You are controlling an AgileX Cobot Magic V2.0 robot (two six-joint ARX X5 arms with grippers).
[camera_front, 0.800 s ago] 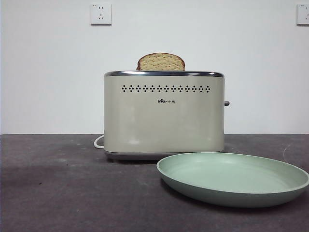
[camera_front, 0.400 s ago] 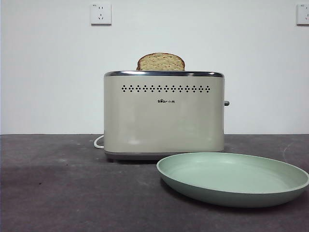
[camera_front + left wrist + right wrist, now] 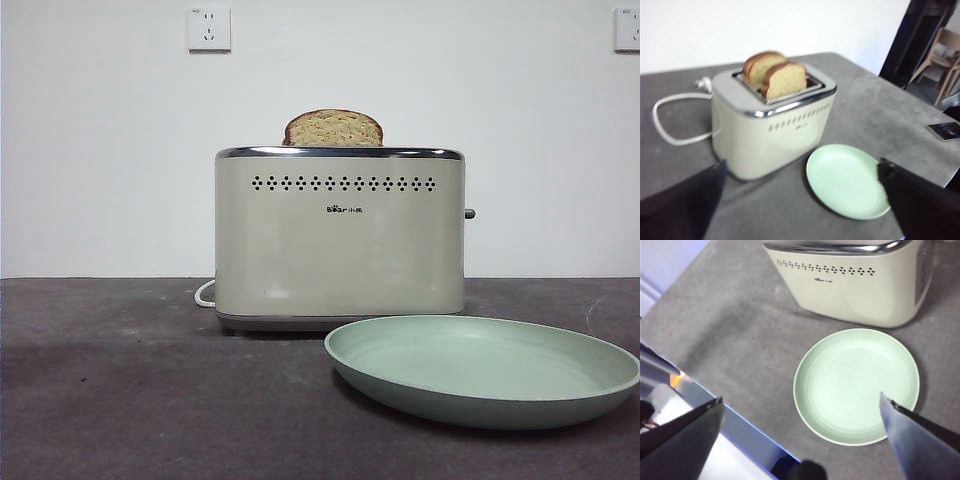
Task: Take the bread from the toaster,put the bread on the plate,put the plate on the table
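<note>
The cream toaster (image 3: 340, 235) stands mid-table, and the bread (image 3: 333, 128) sticks up out of its top. In the left wrist view the toaster (image 3: 770, 130) holds the bread (image 3: 785, 80) in the slot nearer the diamond holes, with a second slice (image 3: 759, 67) behind it. The mint-green plate (image 3: 480, 405) lies empty on the dark grey table (image 3: 120, 400), in front of and to the right of the toaster. My left gripper (image 3: 802, 165) is open and empty, high and well back from the toaster. My right gripper (image 3: 800, 397) is open and empty above the plate (image 3: 855, 385). Neither gripper shows in the front view.
A white power cord (image 3: 665, 120) loops on the table behind the toaster. A flat phone-like object (image 3: 945, 131) lies near the table's far side. The table's edge (image 3: 700, 385) runs under my right gripper. Wall sockets (image 3: 209, 28) are on the white wall.
</note>
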